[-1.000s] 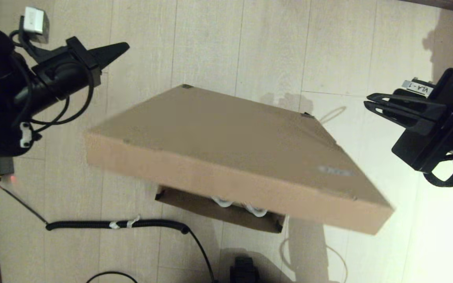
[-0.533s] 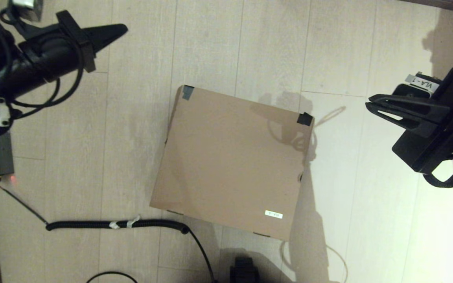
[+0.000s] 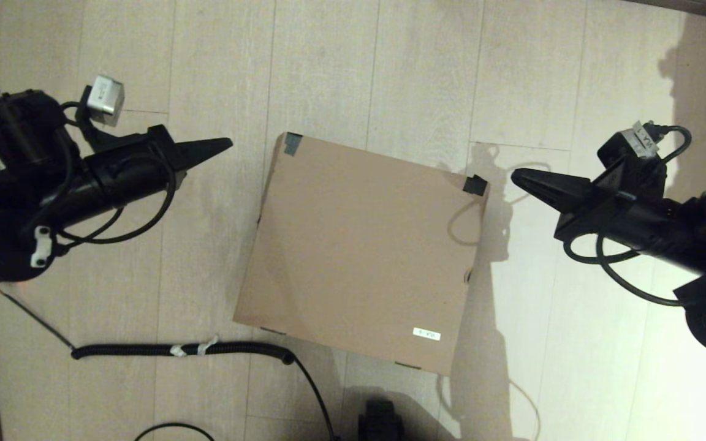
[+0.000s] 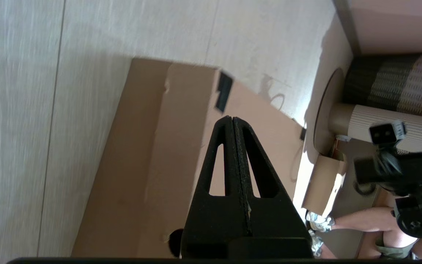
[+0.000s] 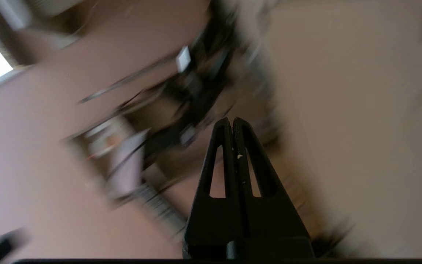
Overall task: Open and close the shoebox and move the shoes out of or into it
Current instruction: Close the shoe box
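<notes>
The brown cardboard shoebox (image 3: 359,257) lies on the wooden floor with its lid flat down, dark tape at the two far corners and a small white label near the front. The shoes are hidden inside it. My left gripper (image 3: 227,144) is shut and empty, left of the box's far left corner and apart from it; in the left wrist view its tip (image 4: 232,119) hangs over the shoebox (image 4: 152,165). My right gripper (image 3: 515,176) is shut and empty too, just right of the far right taped corner. The right wrist view shows its shut tip (image 5: 232,121) and a blurred room.
A coiled black cable (image 3: 181,350) runs along the floor in front of the box's left side. A black part (image 3: 380,422) sits at the near edge. A small cardboard box (image 4: 322,181) and a person's legs appear in the left wrist view.
The lid, raised and open a second ago, dropped shut onto the box. Since then both arms swung inward and down, their tips now pointing at the box's far corners.
</notes>
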### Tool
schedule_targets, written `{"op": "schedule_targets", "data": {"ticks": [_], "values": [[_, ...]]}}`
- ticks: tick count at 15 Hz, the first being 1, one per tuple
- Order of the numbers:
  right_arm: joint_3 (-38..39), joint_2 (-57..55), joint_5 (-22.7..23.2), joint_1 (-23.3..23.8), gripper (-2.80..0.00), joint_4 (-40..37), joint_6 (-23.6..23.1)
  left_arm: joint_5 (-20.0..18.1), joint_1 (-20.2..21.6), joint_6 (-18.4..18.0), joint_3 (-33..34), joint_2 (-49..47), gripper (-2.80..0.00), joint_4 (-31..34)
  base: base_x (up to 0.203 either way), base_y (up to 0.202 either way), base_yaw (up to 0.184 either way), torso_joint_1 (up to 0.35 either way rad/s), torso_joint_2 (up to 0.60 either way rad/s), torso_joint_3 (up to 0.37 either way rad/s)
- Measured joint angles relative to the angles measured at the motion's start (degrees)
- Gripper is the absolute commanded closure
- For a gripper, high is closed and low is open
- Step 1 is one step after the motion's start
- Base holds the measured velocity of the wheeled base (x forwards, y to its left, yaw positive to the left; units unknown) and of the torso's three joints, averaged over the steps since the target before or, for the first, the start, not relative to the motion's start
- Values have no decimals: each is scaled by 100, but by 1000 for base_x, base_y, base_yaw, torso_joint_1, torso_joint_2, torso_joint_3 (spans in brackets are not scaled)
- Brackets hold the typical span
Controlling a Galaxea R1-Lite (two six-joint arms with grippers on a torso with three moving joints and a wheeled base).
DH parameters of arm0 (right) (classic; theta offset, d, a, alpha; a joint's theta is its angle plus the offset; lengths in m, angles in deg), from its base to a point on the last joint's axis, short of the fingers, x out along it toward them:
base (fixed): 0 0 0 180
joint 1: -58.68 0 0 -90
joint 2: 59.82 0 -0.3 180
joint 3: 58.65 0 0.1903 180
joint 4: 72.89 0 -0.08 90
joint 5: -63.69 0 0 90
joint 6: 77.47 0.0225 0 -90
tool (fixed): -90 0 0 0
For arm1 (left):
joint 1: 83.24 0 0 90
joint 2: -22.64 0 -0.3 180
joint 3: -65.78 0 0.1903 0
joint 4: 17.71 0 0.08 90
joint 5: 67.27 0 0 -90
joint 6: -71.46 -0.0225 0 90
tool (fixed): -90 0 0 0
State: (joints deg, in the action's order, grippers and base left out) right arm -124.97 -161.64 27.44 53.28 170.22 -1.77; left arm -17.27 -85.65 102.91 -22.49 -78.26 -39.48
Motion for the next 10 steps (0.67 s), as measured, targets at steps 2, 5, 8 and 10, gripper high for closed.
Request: {"op": "schedule_targets", "data": {"ticks": [2, 5, 8, 10], "values": [[18, -100, -683, 22, 0, -432, -1166, 245, -150, -51, 21, -35, 0, -9, 0, 0, 0, 0, 0, 0], [3, -118, -2373, -162, 0, -1625, -3446, 424, -328, -365, 38, -65, 0, 22, 0, 0, 0, 0, 0, 0], [-186, 223, -4303, -473, 0, -3391, -5187, 717, -466, -809, 40, -128, 0, 66, 0, 0, 0, 0, 0, 0], [-451, 474, -5539, -754, 0, -4824, -5911, 1012, -496, -1396, 85, -252, 0, 60, 0, 0, 0, 0, 0, 0]]}}
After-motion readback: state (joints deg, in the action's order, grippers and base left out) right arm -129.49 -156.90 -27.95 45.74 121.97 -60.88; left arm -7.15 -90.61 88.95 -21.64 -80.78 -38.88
